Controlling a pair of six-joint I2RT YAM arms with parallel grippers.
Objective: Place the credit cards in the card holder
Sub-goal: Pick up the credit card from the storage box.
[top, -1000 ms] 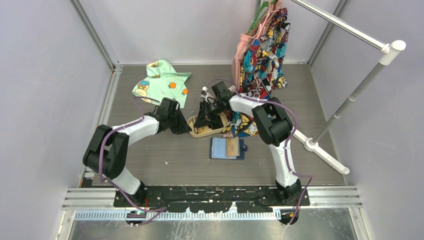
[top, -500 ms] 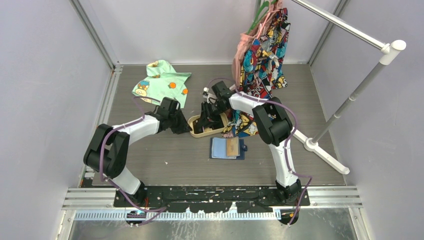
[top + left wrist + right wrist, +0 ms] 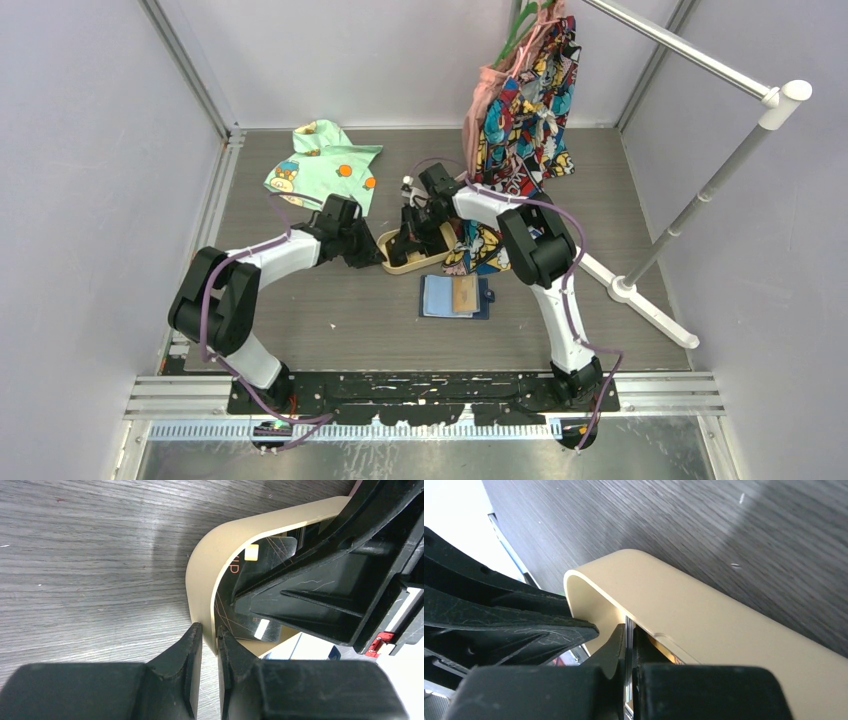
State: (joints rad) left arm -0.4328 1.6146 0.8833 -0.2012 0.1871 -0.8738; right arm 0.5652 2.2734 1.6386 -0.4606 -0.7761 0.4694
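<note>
A tan oval tray (image 3: 395,265) sits mid-table, and both grippers are at it. My left gripper (image 3: 372,255) is shut on the tray's curved left wall (image 3: 200,580), one finger outside and one inside, as the left wrist view (image 3: 210,632) shows. My right gripper (image 3: 408,243) reaches down into the tray, shut on the edge of a thin credit card (image 3: 629,670) between its fingertips (image 3: 629,627). Another dark card (image 3: 226,607) lies on the tray floor. The navy card holder (image 3: 440,297) lies open just in front of the tray, with an orange-tan card (image 3: 464,292) on its right half.
A green child's shirt (image 3: 325,165) lies at the back left. A comic-print garment (image 3: 525,110) hangs from a white rack (image 3: 700,200) and drapes onto the table beside the tray's right end (image 3: 480,250). The rack's base (image 3: 640,300) crosses the right side.
The right gripper widened briefly, then closed on a card in the tray, and its arm shifted slightly left. The left gripper kept its hold on the tray wall.
</note>
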